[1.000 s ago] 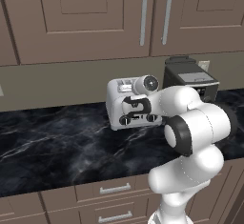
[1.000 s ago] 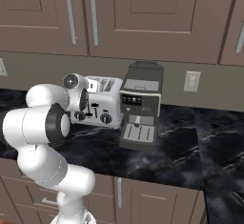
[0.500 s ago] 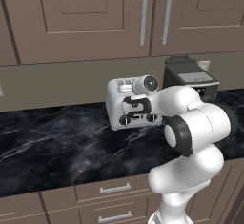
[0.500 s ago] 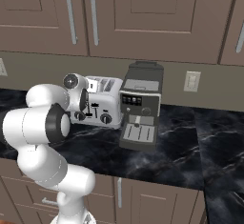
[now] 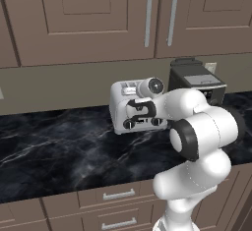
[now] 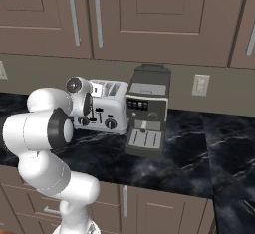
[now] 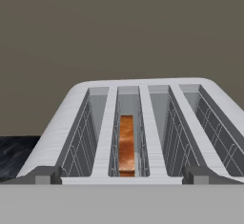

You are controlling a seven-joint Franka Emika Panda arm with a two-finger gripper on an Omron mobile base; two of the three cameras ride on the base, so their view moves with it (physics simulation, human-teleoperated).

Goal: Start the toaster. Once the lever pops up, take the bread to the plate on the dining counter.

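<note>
We see our pincer (image 7: 122,174) spread wide, holding nothing — poised in front of the toaster (image 7: 138,127). The bread (image 7: 126,144) sits inside the toaster's second slot from the left — the toaster stands on the counter (image 5: 59,151) beside the coffee machine (image 6: 147,111).

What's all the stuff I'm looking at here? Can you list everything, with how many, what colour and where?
toaster: one, silver-white, on the black marble counter against the wall; four slots on top.
bread: one slice, orange-brown crust, down in the toaster's second slot from the left in the hand view.
coffee machine: one, black, right beside the toaster.
counter: one, black marble with white veins.
upper cabinets: brown, with silver handles, above the counter.
drawers: brown, under the counter.
wall outlets: two, pale, one right of the coffee machine, one left of the toaster.
robot hand: one, open, just in front of the toaster.
</note>
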